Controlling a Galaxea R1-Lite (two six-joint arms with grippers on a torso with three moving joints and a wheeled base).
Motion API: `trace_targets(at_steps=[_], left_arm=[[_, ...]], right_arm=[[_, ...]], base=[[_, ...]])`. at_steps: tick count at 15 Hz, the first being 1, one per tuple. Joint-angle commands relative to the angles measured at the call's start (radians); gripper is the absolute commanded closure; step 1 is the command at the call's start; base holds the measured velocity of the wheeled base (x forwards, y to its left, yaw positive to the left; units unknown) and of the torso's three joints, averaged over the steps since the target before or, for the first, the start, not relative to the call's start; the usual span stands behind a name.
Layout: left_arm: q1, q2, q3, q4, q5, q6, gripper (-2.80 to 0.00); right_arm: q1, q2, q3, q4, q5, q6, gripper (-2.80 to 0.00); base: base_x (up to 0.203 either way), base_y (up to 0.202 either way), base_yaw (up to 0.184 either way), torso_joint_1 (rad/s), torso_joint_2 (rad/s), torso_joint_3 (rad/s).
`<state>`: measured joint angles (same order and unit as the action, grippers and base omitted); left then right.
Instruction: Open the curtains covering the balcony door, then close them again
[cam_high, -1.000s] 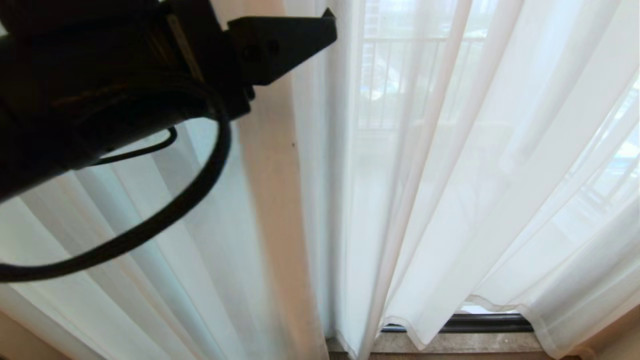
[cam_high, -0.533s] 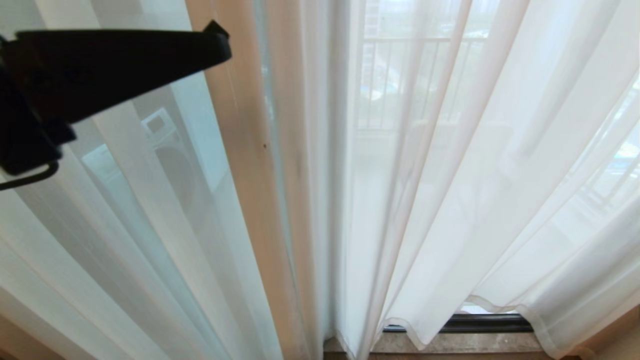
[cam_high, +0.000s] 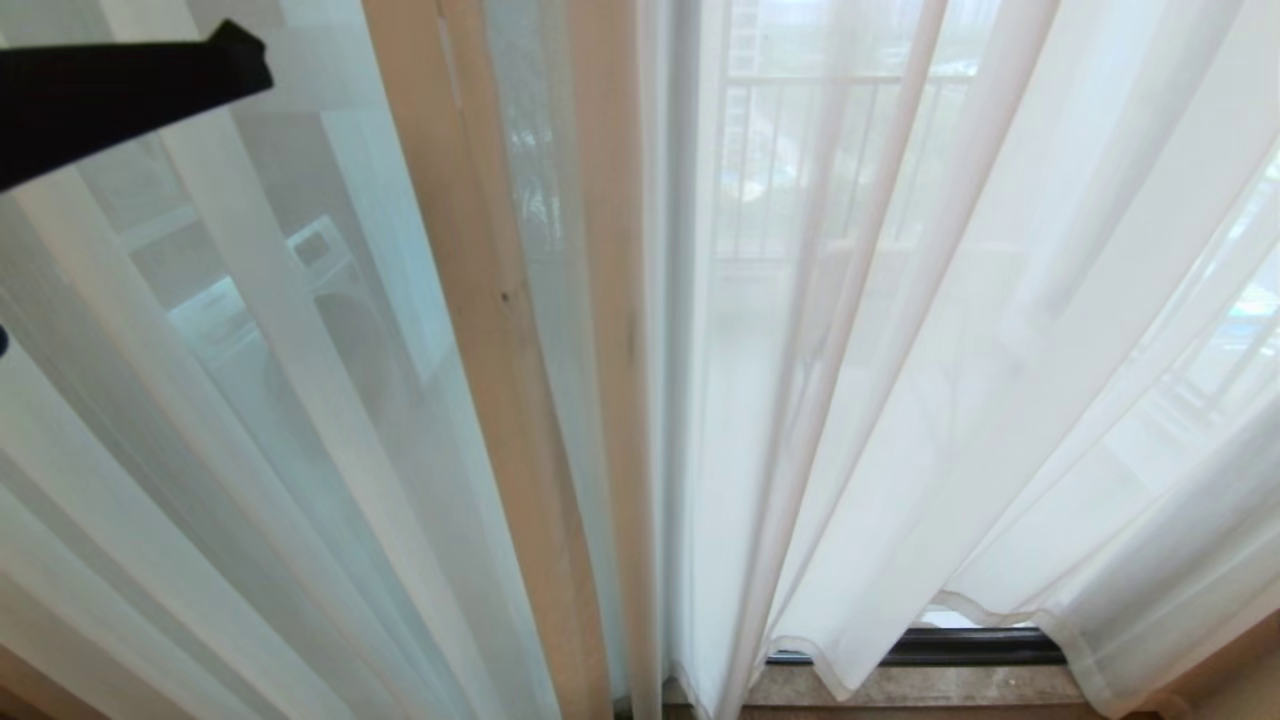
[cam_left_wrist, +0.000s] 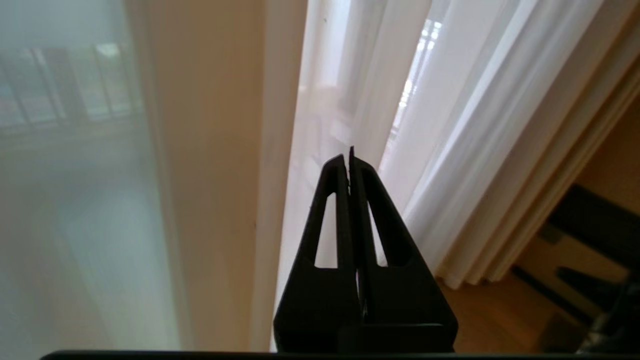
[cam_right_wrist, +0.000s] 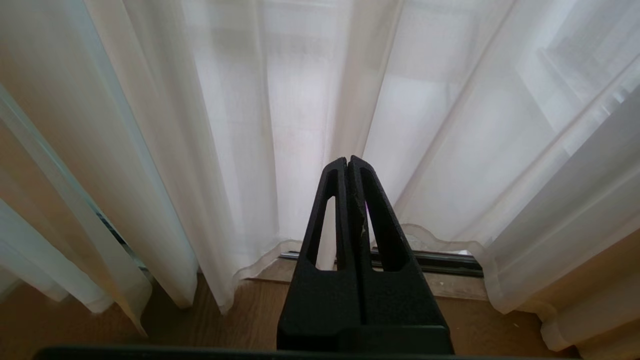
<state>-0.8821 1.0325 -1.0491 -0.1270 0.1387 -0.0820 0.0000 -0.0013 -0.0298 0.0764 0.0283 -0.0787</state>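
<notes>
Fingers pressed together on both black grippers, nothing visibly pinched.
The sheer white floor-length curtains (cam_high: 900, 380) hang drawn over the glass balcony door (cam_high: 760, 170); left gripper (cam_left_wrist: 349, 155) sits high beside the left panel's inner edge, right gripper (cam_right_wrist: 348, 161) low near the hem. Best reopen, take a thick fold, then pull sideways.

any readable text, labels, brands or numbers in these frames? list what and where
None. No print shows on the sheer white curtain panels, the black left pincer or the black right pincer. The white appliance seen dimly through the fabric has a panel too veiled to read.
</notes>
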Motion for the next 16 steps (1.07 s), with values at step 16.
trace_targets(at_steps=[16], left_arm=[[0.421, -0.463, 0.471, 0.118, 0.0, -0.106, 0.0]], right_arm=[[0.0, 0.001, -0.001, 0.0, 0.001, -0.001, 0.0]], base=[[0.0, 0.0, 0.0, 0.0, 0.0, 0.0]])
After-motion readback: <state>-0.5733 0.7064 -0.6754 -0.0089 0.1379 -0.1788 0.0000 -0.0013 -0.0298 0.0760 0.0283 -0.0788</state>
